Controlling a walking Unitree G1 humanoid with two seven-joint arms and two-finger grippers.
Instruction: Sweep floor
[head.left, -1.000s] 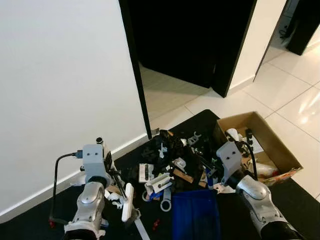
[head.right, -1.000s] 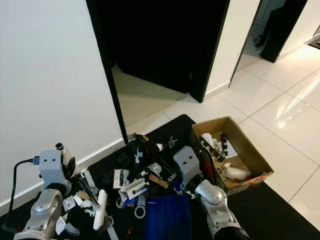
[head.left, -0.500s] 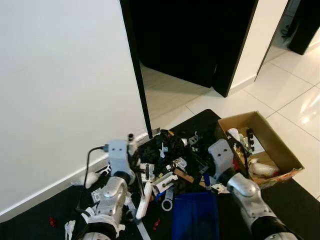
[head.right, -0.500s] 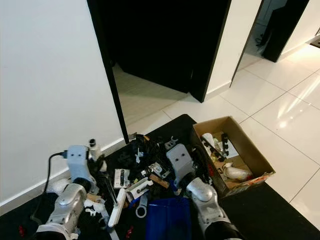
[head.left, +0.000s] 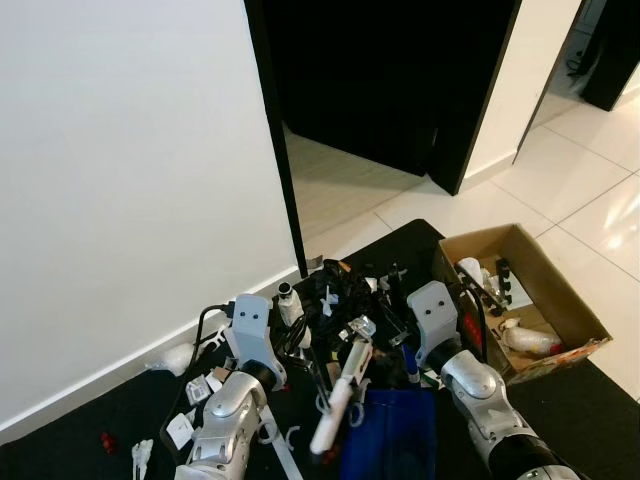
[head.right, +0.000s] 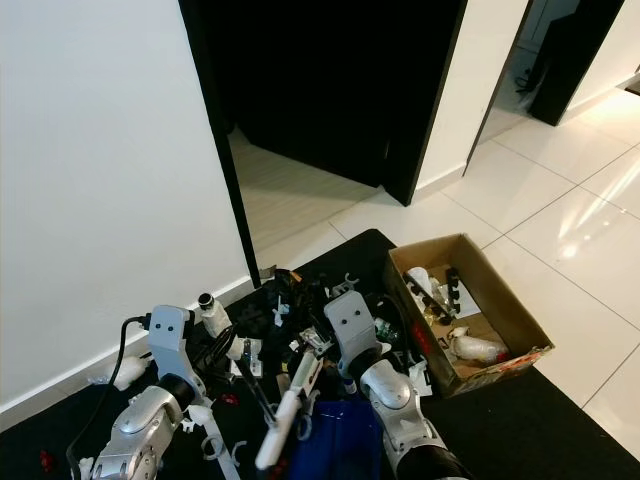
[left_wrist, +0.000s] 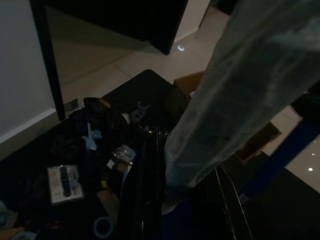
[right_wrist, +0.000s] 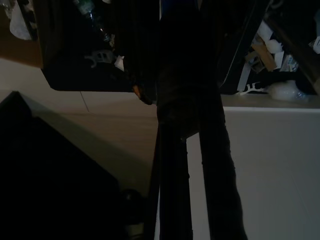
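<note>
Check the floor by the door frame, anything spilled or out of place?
Yes. A heap of small parts lies strewn over the black mat next to the cardboard box, and stray white bits and a red piece sit apart near the wall. It looks like scattered clutter, not stored items.

Two rounded silver metal arms (head.left: 232, 425) are seen, each topped by a boxy grey wrist housing (head.left: 248, 322); a black cable (head.left: 198, 336) loops from the left one.

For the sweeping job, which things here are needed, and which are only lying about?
Needed:
- white-handled brush, in the left claw
- blue dustpan, by the right claw
- litter pile on the black mat

Lying about:
- cardboard box
- open dark doorway
</note>
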